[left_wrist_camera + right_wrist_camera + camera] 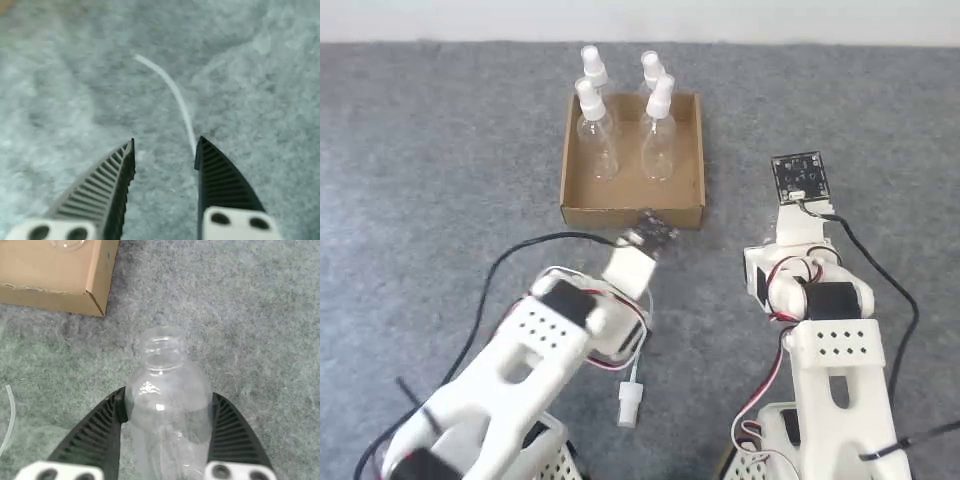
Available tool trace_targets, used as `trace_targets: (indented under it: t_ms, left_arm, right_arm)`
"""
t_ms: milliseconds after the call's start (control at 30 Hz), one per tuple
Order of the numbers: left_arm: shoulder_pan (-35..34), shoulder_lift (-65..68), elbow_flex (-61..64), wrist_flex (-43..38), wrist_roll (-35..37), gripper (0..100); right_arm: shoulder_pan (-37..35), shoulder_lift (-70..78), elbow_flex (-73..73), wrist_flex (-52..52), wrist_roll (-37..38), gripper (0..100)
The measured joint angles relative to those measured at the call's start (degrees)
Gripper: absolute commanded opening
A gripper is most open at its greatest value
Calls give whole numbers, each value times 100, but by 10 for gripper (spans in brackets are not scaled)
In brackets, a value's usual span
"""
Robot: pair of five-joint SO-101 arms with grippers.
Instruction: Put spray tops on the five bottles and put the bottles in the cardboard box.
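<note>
Grey carpet [440, 150] bearing box [632, 212], four topped bottles [597, 140] standing inside; right gripper [167, 392] clamping fifth bottle [162, 360], topless, near box; left gripper [167, 139] gaping empty by loose spray top [628, 402].

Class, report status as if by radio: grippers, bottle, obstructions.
Left gripper open over dip tube. Right gripper shut on uncapped bottle. Four topped bottles in cardboard box.
</note>
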Motion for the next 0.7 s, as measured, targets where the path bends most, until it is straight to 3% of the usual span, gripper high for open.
trace_targets:
  t_ms: [333, 700]
  left_arm:
    - [79, 967, 0, -589, 273, 130]
    - [79, 1679, -369, -607, 273, 126]
  right_arm:
    - [0, 0, 0, 0, 0, 122]
    - [0, 0, 0, 0, 0, 122]
